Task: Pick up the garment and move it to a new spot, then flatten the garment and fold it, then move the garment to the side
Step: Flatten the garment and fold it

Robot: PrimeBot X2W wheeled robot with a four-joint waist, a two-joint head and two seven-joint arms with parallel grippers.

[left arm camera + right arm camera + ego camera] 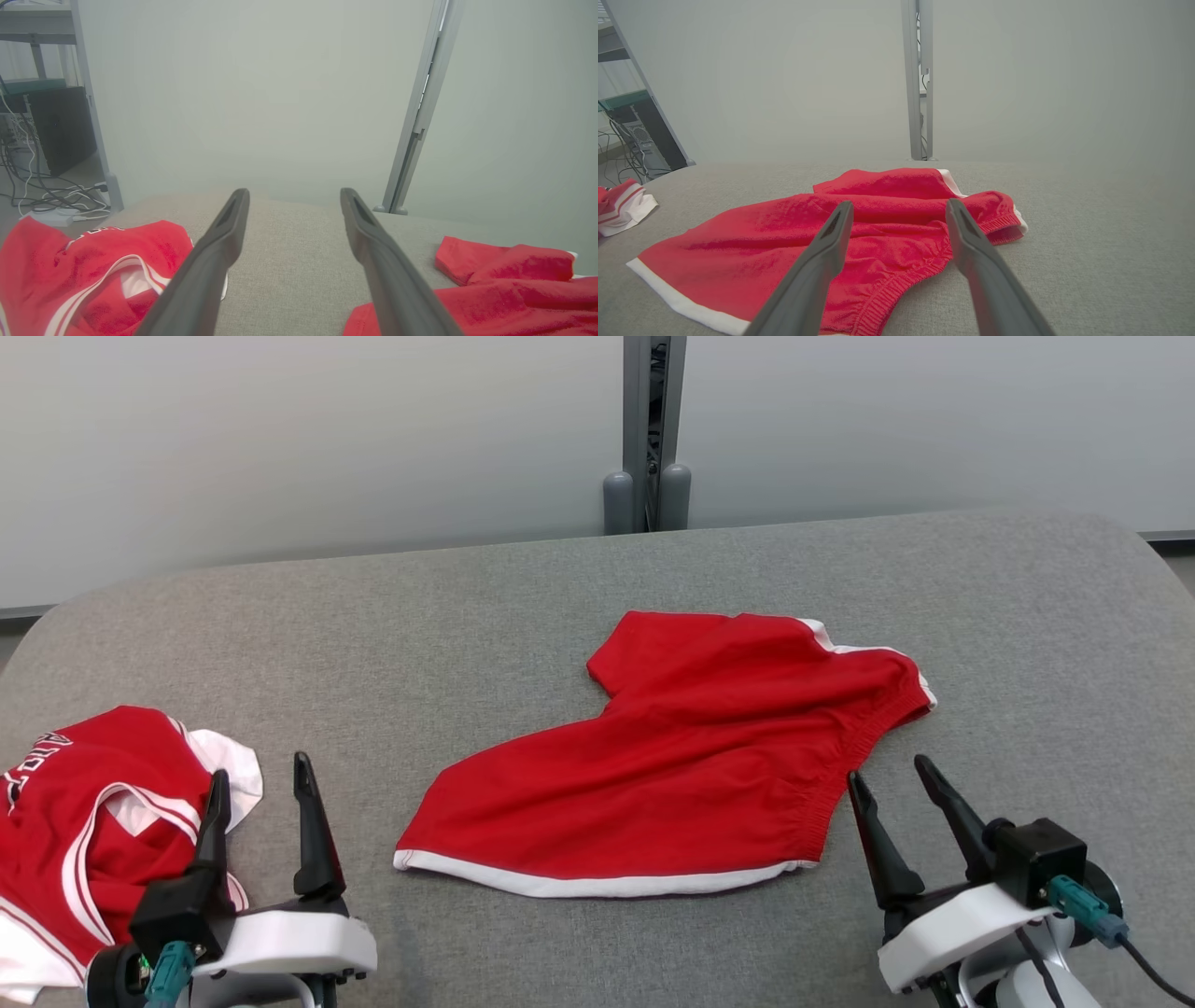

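A pair of red shorts with white trim, the garment point(672, 756), lies loosely spread in the middle of the grey padded table point(560, 588); one leg points toward the near left and its waistband bunches at the right. My left gripper point(260, 773) stands open at the lower left, between the shorts and a jersey, holding nothing. My right gripper point(889, 775) stands open just right of the waistband, also with nothing between its fingers. In the right wrist view the shorts point(794, 233) lie under and ahead of the open right gripper point(899, 207). The left wrist view has the left gripper point(294, 193) open over bare table, the shorts point(490, 289) to its right.
A crumpled red and white jersey point(84, 812) lies at the table's near left edge, beside my left gripper; the same jersey point(79, 270) appears in the left wrist view. A grey post point(649, 429) and pale wall stand behind the table. Shelving and cables point(42, 140) sit far left.
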